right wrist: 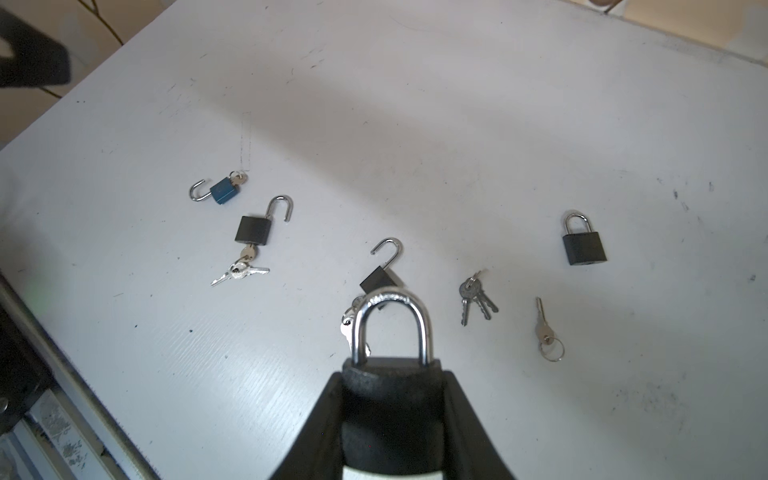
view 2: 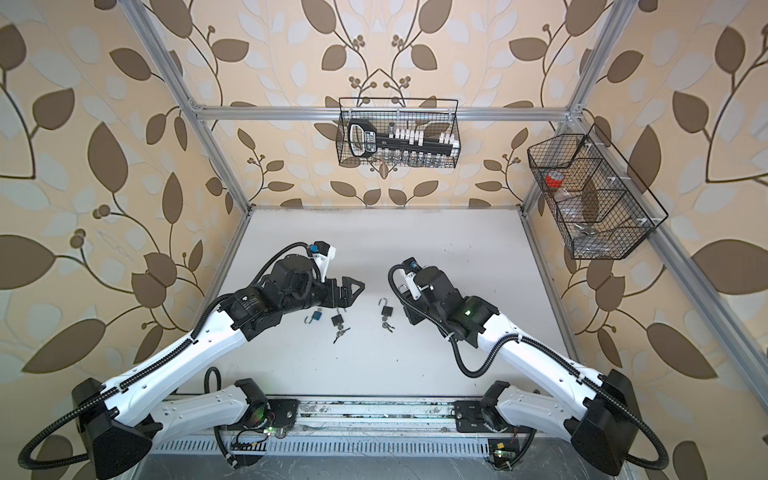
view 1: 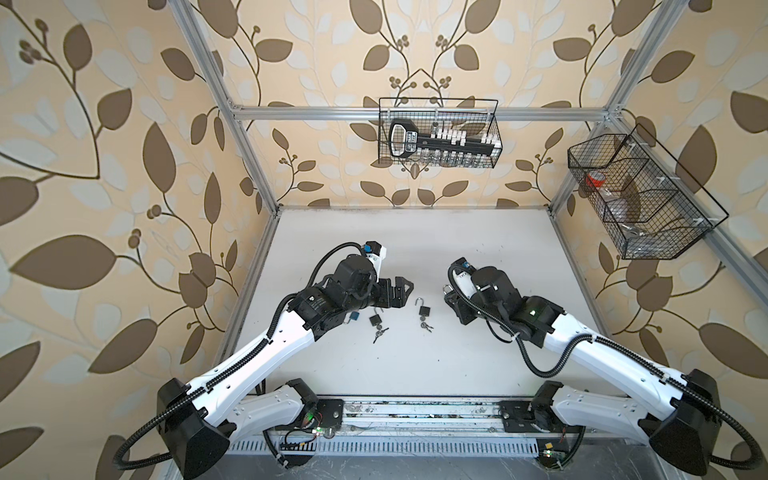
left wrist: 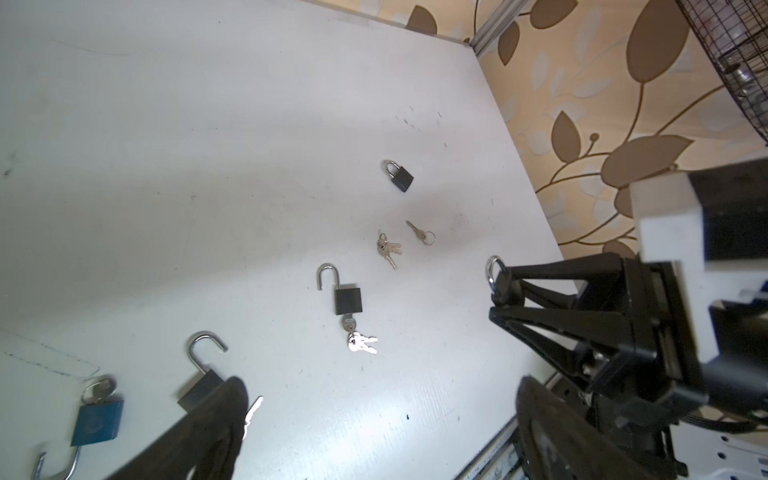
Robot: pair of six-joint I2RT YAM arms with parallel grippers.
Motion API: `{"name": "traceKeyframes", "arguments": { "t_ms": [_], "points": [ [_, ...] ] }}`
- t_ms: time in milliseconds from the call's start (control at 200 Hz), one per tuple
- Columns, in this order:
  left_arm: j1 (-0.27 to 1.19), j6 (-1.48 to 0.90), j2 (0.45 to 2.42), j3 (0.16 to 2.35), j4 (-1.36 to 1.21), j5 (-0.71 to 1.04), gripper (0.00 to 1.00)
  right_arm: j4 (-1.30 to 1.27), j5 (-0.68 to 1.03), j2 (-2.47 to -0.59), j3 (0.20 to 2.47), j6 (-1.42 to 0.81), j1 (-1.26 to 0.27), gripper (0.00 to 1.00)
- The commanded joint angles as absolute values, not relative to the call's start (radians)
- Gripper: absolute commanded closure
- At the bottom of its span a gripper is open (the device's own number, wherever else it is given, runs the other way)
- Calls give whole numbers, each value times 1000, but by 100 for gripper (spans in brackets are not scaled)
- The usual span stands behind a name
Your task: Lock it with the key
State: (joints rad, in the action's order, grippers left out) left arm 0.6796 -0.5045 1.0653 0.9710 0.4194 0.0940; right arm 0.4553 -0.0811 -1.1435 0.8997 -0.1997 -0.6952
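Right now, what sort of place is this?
Probably a robot test cell: an aluminium frame boxes in the white table, a left arm and right arm mount on a front rail, and a wire basket hangs from the frame.

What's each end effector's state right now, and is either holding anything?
Left end effector: open, holding nothing.
Right end effector: closed on a black padlock.
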Motion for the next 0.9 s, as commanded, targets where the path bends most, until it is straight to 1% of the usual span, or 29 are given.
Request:
{"name": "traceKeyframes", "arguments": {
  "t_ms": [0,210,450,670,770,895],
  "points": [
    [667,-516,1071,980,419,52,1,500,20,-1205,982,-180,-638,100],
    [589,-523,1102,969,376,124,1,546,70,-1409,1106,-98,-541,100],
    [501,-565,1149,936,312,204,1,537,27,-1622,1226,-2,-505,100],
    [416,-615,1167,883,217,313,1,396,3,-1715,1218,101,-449,100],
    [373,-641,1134,840,190,296,1,371,3,-1756,1231,144,-415,100],
    [299,-678,1104,792,170,298,1,379,33,-1812,1274,141,-379,100]
  ]
}}
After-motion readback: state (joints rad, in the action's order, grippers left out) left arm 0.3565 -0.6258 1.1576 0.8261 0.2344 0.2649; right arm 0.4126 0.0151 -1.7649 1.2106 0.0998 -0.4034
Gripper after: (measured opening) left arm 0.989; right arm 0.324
